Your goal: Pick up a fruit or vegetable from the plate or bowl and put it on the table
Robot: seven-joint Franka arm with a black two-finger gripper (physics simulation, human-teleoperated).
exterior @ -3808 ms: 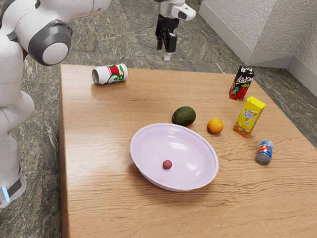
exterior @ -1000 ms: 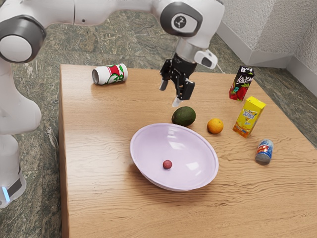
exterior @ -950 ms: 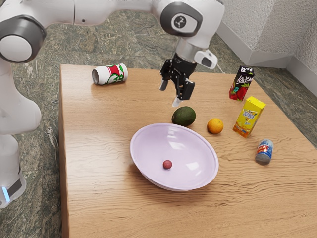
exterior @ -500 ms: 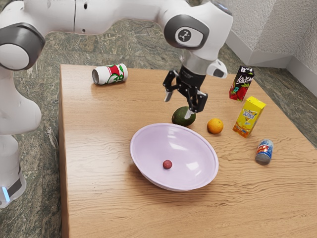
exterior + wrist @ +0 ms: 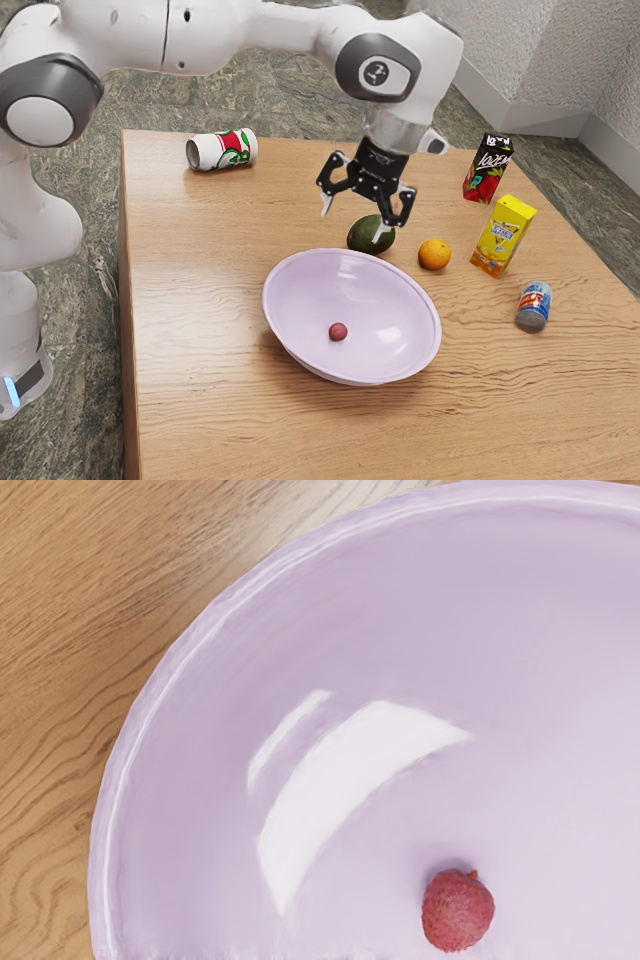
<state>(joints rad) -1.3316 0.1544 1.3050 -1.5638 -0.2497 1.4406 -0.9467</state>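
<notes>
hovering over the table, a black two-finger gripper (image 5: 353, 224) hangs in the air above and beyond a wide, pale purple bowl (image 5: 400, 310), its jaws spread well apart with nothing clamped between them. a small, round, red fruit (image 5: 338, 332) with bumpy skin, perhaps a lychee, lies inside the bowl, near the middle of its floor; it is the one piece of food there, so it looks like the thing to fetch. the wrist view shows the fruit within the bowl too, with a tiny stem nub on it. around the bowl, on the wooden table (image 5: 200, 400), sit a dark green avocado (image 5: 368, 233) just beside the rim, an orange (image 5: 434, 254) near the avocado, and some drink containers farther off. as for progress, the job seems to be at its approach: the fruit is neither gripped nor lifted, and none of the placing is done. what is left is to come over the fruit, lower between the sloping sides, close on it, raise it clear of the rim and set it down on bare wood. being small and round, it could roll if nudged off-centre.
</notes>
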